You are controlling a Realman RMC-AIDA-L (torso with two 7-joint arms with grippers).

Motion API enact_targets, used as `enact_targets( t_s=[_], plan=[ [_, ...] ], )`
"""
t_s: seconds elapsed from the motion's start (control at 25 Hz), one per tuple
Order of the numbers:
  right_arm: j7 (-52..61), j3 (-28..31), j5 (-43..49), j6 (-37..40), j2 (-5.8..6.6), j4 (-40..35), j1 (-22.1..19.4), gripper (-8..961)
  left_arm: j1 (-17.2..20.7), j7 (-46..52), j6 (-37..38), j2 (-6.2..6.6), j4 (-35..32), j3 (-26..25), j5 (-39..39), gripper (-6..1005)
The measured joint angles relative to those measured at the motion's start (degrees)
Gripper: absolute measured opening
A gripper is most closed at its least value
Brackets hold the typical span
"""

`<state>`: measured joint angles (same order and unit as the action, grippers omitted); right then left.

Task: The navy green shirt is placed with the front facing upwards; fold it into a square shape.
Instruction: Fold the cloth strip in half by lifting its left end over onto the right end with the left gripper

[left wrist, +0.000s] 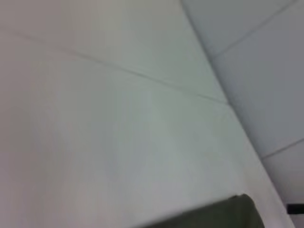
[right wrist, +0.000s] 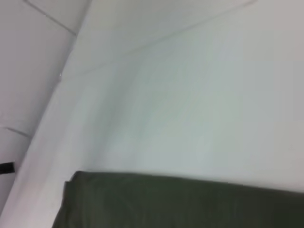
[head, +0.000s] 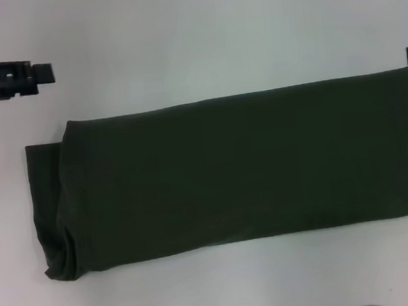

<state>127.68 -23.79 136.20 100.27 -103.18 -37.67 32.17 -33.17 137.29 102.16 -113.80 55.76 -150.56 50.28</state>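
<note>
No readable text, label, brand, number or sign shows in any view; the navy green shirt (head: 235, 171) lies folded with only plain dark green cloth showing, no lettering on it

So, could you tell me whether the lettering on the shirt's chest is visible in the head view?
No, the navy green shirt lies as a long folded band on the white table, showing only plain dark green fabric.
</note>
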Motion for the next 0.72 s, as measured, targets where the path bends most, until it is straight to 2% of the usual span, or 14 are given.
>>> enact_targets(
  t_s=[0.12,0.28,0.36,0.52,0.72],
  plan=[
    [-2.4,0.4,-1.4,0.5,0.20,1.1,0.3,603,0.0,-3.1,-0.1,-0.60,-0.1,-0.1,1.3,582],
    [-4.4,0.3,-4.4,0.6,-0.58,0.6,-0.1,607,0.3,-5.7,-0.9,-1.54,-0.2,-0.4,2.8,585],
    [-3.9,0.4,-4.4,-0.8,-0.60,1.3,-0.1,597,0.5,-6.9,-1.1,-1.76,-0.2,-0.4,3.6,586],
    [-3.8,0.8,-5.8,0.2,-0.35,3.0,-0.1,600,0.5,-7.8,-1.3,-1.78,-0.3,-0.4,4.4,589],
    [-4.5,0.4,-6.8,2.8,-1.70,2.9,-0.2,621,0.0,-7.7,-1.4,-1.51,-1.2,-0.3,4.8,615]
  ],
)
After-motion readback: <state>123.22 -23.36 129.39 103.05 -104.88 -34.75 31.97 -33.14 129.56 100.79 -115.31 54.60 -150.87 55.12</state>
